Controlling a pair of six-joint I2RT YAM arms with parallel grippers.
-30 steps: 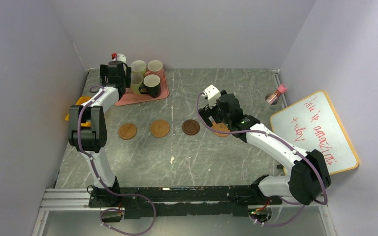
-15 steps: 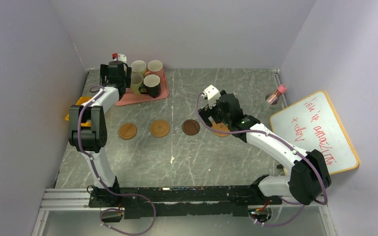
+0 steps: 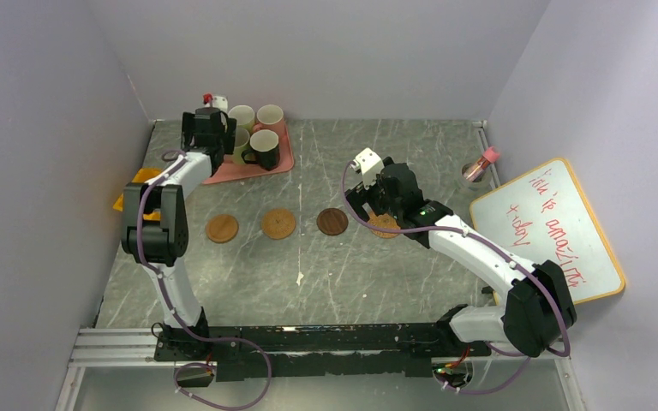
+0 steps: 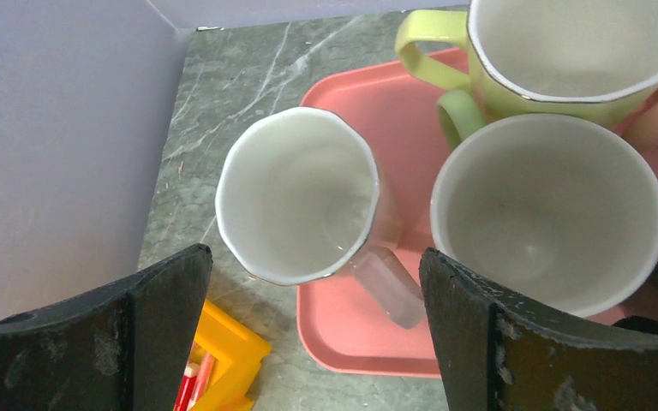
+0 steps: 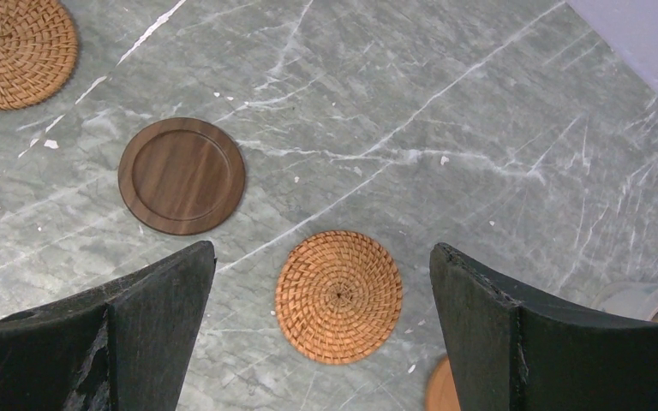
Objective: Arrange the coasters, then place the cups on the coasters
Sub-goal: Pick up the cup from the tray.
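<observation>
Bright, even light; soft shadows, sharp focus.

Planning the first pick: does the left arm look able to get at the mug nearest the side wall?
Probably yes: its open end effector hovers right over that mug, whose rim is clear, though the neighbouring mug stands close beside it.

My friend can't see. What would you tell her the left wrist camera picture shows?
The open left gripper hovers over a pink mug at the left edge of a pink tray. Beside it on the tray stand a near yellow-green mug and a far yellow-green mug.
</observation>
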